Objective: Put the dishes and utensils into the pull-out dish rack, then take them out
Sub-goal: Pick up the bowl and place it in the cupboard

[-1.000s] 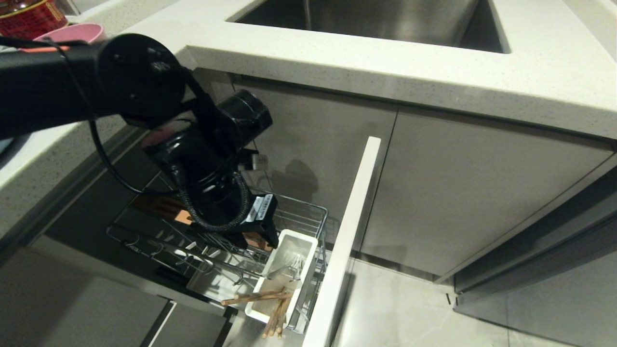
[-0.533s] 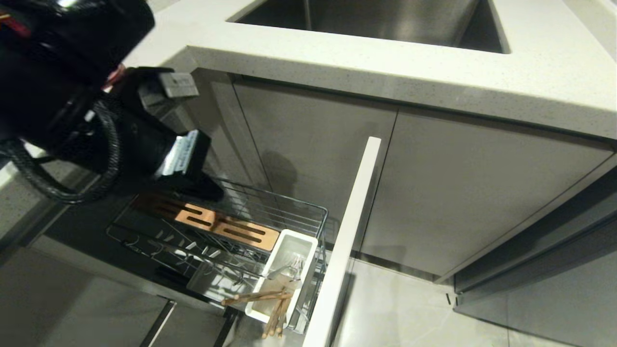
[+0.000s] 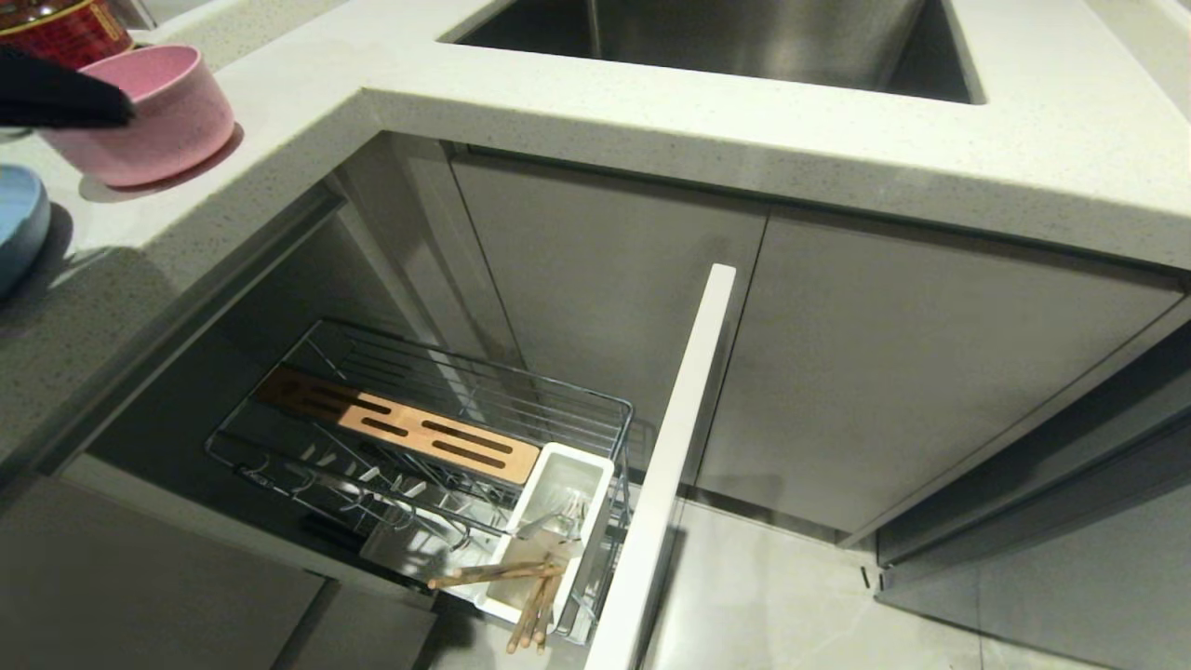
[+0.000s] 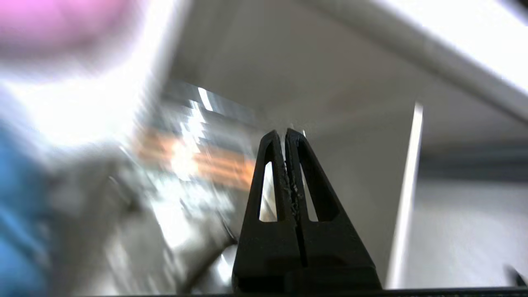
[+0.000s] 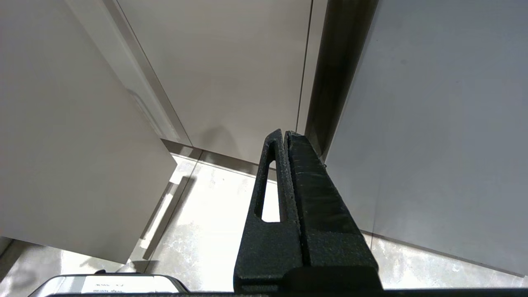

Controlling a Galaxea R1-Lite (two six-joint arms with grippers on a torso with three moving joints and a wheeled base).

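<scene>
Left gripper [image 4: 285, 134] is squeezed shut on nothing, fingers pressed flat together, and on my head cam I only catch a black bit of it at the far left edge, up at counter height right in front of the pink bowl [image 3: 144, 112]. That bowl sits upright on the speckled countertop [image 3: 651, 112], with a red-labelled jar [image 3: 60, 28] just behind it and the light-blue plate [image 3: 19, 228] nearer me, half cut off by the frame edge. Moving right and down, the pull-out dish rack [image 3: 419, 447] is slid out from under the counter: chrome wire basket, plate pegs bare, wooden slotted strip [image 3: 409, 430] running along it. At its front end is the white utensil cup [image 3: 595, 484], with the silver fork [image 3: 558, 521] lying in it and the chopsticks [image 3: 521, 582] sprawled over its rim, tips poking out past the near edge. Right beside that is the white front panel [image 3: 679, 437]. Steel sink [image 3: 726, 37] is up top. Right gripper [image 5: 285, 133] is parked low, closed and empty too, pointing at grey cabinet doors and floor tile.
</scene>
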